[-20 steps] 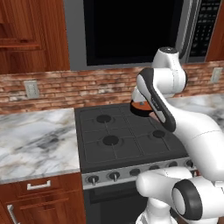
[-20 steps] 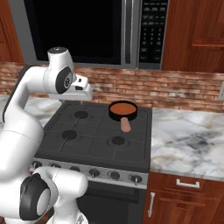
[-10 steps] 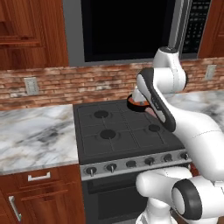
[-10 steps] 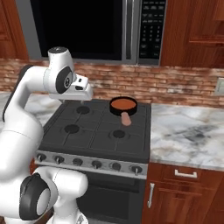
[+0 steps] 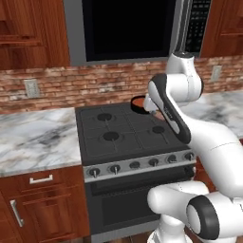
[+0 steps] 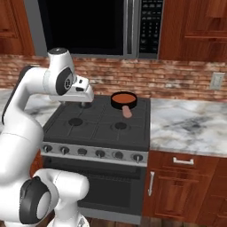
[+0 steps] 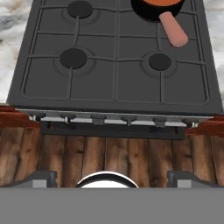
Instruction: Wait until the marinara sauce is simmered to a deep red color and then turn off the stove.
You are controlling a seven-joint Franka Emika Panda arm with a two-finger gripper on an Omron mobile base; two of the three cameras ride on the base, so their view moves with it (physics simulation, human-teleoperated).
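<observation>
The marinara sauce (image 6: 123, 96) is a flat red-orange disc in a small dark pan (image 7: 153, 12) on the back right burner of the stove (image 6: 99, 126). The pan's reddish-brown handle (image 7: 173, 31) points toward the front. A row of small dark knobs (image 5: 142, 164) runs along the steel front strip, also seen in the hand view as knobs (image 7: 99, 119). My gripper (image 7: 112, 179) is open and holds nothing. It hangs high above the stove's front, well apart from the knobs and pan. In the right base view my hand (image 6: 82, 91) hovers over the stove's back left.
A black-windowed microwave (image 5: 128, 28) hangs above the stove against a brick wall. Marble counters (image 5: 35, 140) (image 6: 186, 124) flank the stove, with wooden cabinets (image 6: 186, 186) below. Wooden floor (image 7: 109, 153) lies in front of the oven door (image 5: 123, 204).
The whole picture has shifted: the camera moved, and the stove now sits higher in both base views with more oven front showing. The arm keeps its pose and the gripper stays open.
</observation>
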